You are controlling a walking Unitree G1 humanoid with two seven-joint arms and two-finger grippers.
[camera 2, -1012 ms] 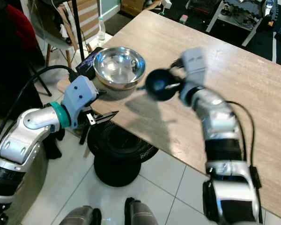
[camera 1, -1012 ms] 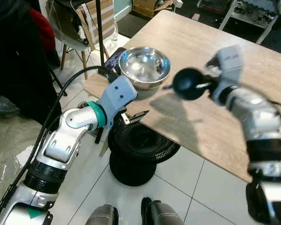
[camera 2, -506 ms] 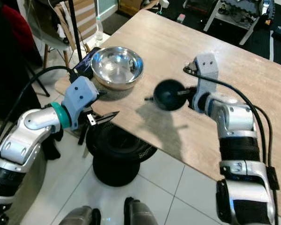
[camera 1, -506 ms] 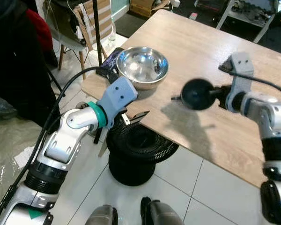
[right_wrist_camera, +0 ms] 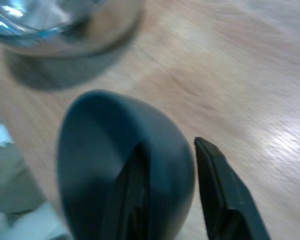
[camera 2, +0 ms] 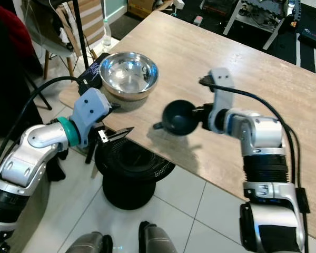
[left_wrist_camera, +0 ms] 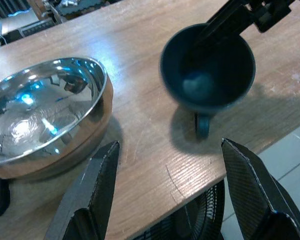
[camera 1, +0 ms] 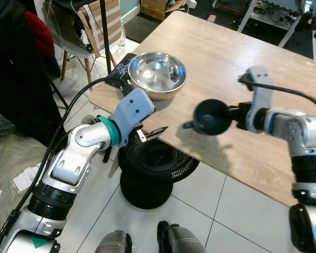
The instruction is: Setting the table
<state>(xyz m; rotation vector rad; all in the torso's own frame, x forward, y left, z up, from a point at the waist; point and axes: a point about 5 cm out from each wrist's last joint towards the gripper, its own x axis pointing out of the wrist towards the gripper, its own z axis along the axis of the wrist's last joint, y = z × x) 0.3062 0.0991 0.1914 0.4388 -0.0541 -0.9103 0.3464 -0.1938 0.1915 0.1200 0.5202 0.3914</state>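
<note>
Head views: the right gripper holds a dark mug above the near edge of the wooden table, its 2 fingers clamped on the rim, 1 inside and 1 outside. A steel bowl sits at the table's left corner, apart from the mug. The left gripper hangs just off the table edge, fingers wide apart, holding nothing, above a black round fan on the tiled floor.

Left wrist view: mug tilted, handle down, casting a shadow on the table; bowl beside it; left fingers spread wide.

Right wrist view: fingers pinch the mug wall
</note>
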